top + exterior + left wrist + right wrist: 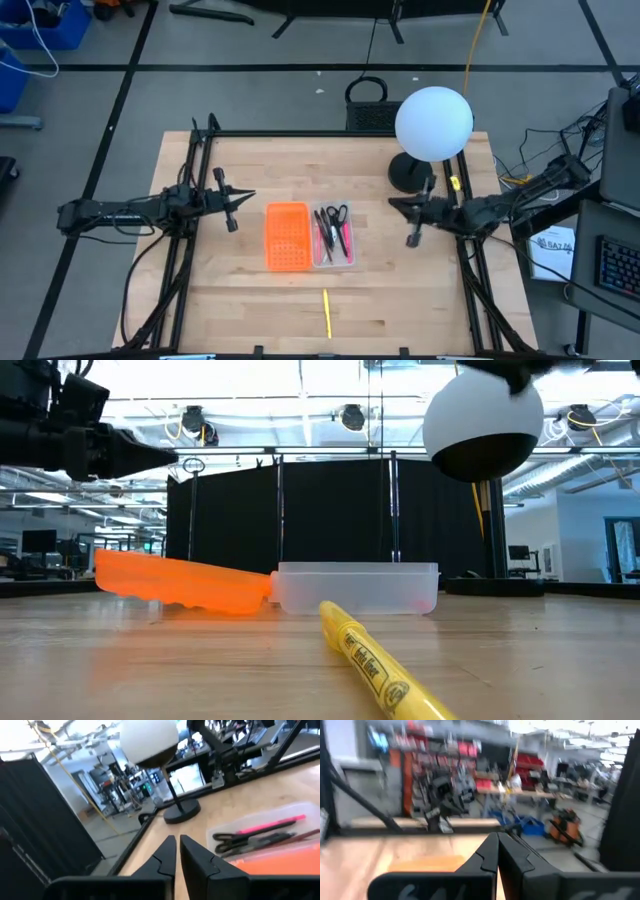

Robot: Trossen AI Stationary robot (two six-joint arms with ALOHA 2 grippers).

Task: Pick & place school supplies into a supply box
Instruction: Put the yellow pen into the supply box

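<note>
The clear supply box [334, 237] rests flat at mid-table and holds black-handled scissors [338, 216] with pink, red and dark pens [328, 236]; the left wrist view shows the scissors [250, 839] and a pink pen [272, 825] in it. A yellow highlighter [326, 313] lies on the wood near the table's near edge, large in the low view [385, 665]. My left gripper [236, 208] hovers shut left of the orange piece. My right gripper [412, 228] hovers shut right of the box. Neither touches anything.
An orange perforated piece [286, 236] lies against the box's left side, one edge raised in the low view [180, 582]. A white globe lamp [433, 123] on a black base [410, 173] stands at the far right. Bare wood surrounds the highlighter.
</note>
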